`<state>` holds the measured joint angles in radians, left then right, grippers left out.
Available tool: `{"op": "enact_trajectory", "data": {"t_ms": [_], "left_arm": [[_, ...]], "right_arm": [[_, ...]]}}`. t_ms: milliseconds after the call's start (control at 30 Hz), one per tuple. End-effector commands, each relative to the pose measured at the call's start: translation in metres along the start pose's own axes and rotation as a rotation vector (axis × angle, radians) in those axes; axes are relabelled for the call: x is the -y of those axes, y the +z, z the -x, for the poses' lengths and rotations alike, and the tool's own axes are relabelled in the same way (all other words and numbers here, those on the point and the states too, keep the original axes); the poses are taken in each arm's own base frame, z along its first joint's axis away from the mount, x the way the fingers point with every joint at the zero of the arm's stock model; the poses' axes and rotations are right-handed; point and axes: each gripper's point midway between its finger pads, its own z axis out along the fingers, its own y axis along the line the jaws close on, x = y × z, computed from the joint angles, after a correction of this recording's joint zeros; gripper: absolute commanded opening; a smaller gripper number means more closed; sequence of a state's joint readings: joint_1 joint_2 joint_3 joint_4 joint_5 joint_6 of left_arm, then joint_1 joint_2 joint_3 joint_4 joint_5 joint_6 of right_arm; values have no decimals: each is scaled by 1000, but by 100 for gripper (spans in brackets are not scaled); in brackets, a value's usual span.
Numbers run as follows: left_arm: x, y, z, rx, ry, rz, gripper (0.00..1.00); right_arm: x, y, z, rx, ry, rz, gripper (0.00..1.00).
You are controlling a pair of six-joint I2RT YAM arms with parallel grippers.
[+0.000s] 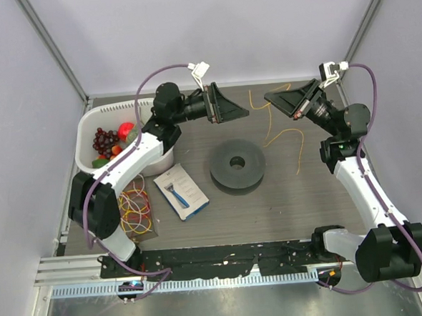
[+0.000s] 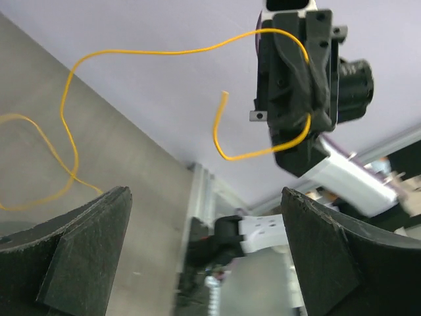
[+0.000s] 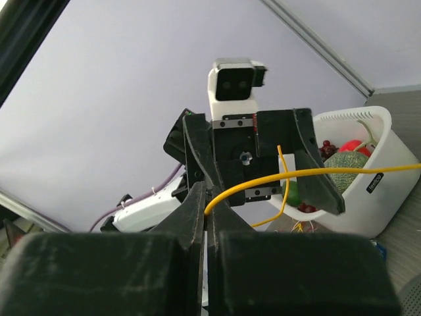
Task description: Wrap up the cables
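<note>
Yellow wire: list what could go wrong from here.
1. The right gripper is shut on the thread-thin yellow wire near its free end, so a tug could pull it out.
2. The left gripper is open and holds nothing. Closing on so thin a strand could miss.
3. Slack lies in loose curves on the table to the right of the spool and could kink or tangle during winding.

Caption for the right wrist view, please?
Shut right pincer pinching the thin yellow-orange wire, facing the open left pincer, white plastic fruit basket behind.
</note>
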<state>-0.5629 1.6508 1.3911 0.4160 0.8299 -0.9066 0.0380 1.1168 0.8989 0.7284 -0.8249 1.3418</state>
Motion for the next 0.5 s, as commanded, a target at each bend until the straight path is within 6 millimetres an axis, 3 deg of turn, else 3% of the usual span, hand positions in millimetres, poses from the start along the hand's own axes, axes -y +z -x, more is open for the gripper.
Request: {"op": "enact_trajectory", "data": {"t_ms": [0,200,467], "left_arm": [[56,5,25,77,-184,-118,100],[43,12,22,95,-329,-91,100],[43,15,25,125,-369,-105,59]], "right_arm": [[-27,2,-10,-17,-156,103,1],[-33,8,-17,-19,-185,126,1],[-34,11,-23,-18,-210,125,1]]}}
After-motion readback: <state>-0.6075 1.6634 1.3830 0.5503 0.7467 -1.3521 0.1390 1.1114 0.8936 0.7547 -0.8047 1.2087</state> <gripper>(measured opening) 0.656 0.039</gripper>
